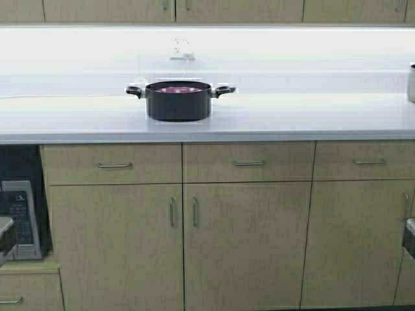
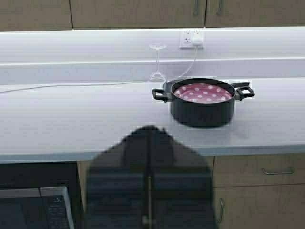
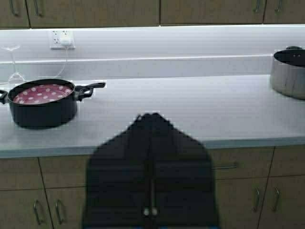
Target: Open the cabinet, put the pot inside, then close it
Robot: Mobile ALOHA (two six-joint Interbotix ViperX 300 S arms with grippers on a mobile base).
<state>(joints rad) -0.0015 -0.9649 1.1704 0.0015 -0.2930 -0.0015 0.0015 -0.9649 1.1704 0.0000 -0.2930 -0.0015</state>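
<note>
Black pot (image 1: 178,100) w/ pink polka-dot inside sits on white countertop (image 1: 311,116), under the closed cabinet (image 1: 174,10). Left gripper (image 2: 148,138) & right gripper (image 3: 151,125) both pinched closed, holding nothing, well short of pot

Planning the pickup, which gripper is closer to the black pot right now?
Left, by a little. The pot sits left of centre on the counter; the left gripper and the right gripper are both back, above counter height.
</note>
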